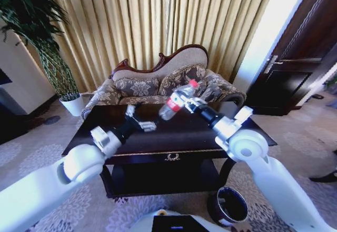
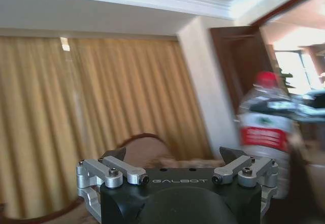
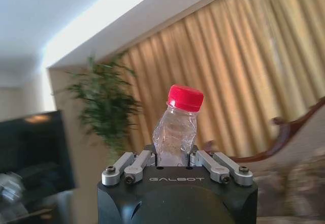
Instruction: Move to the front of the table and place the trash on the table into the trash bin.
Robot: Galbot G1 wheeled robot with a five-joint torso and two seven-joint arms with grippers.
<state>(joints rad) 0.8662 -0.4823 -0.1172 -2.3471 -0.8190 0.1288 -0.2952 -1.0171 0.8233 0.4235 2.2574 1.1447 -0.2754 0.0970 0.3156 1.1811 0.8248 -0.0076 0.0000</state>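
Left pincer point(image 1: 141, 120) hangs well above the dark desk point(image 1: 110, 116), near its middle. Its two fingers point(image 2: 115, 154) are spread wide with nothing between them, and you can see that best in the left wrist view. The left arm comes in from the low left corner of the head view, and its lower part is cut off by the edge.

Right pincer point(image 1: 190, 102) is up in the air above the back half of the desk. It is squeezed on the bottle point(image 1: 177, 101), a clear plastic one with a red cap and a red label. The bottle is tilted, with its cap pointing up and away toward the sofa point(image 1: 158, 84). In the right wrist view the bottle point(image 3: 177, 127) sticks up out of the pincer point(image 3: 176, 158), but its lower half is hidden behind the black pincer body. In the left wrist view the bottle point(image 2: 266, 127) is off to one side, blurry, and the writing on its label is too fuzzy to read.

Down on the carpet by the desk's front right corner sits the trash bin point(image 1: 230, 205), round and dark. The right arm covers no part of it. Its inside looks dark, and I cannot tell if anything is in it.
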